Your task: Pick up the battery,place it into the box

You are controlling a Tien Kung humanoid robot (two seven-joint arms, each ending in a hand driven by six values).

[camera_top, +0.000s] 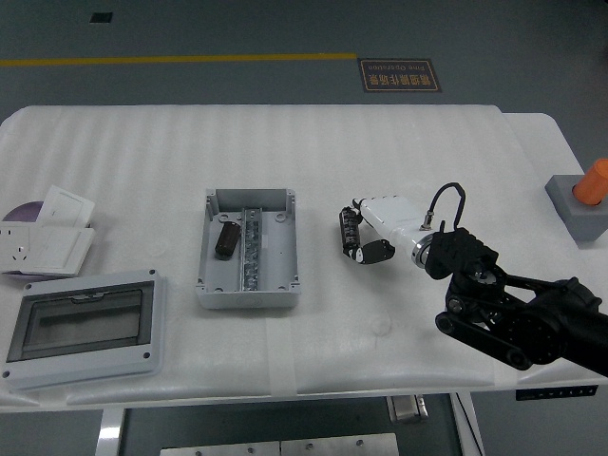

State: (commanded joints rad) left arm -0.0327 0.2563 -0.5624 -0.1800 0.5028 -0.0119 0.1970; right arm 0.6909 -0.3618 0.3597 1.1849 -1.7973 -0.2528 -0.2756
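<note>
A black battery lies to the right of the open grey box, near the table's middle. My right hand, white with black fingertips, reaches in from the lower right. Its fingers are curled around the battery, with the thumb on the near side. The battery sits low, at or just above the table. Another black battery lies in the left half of the box, beside the metal rail. My left arm is out of view.
A grey lid with a clear window lies at the front left. White socket plates and a purple disc lie at the left edge. A grey block with an orange cylinder stands at the right edge.
</note>
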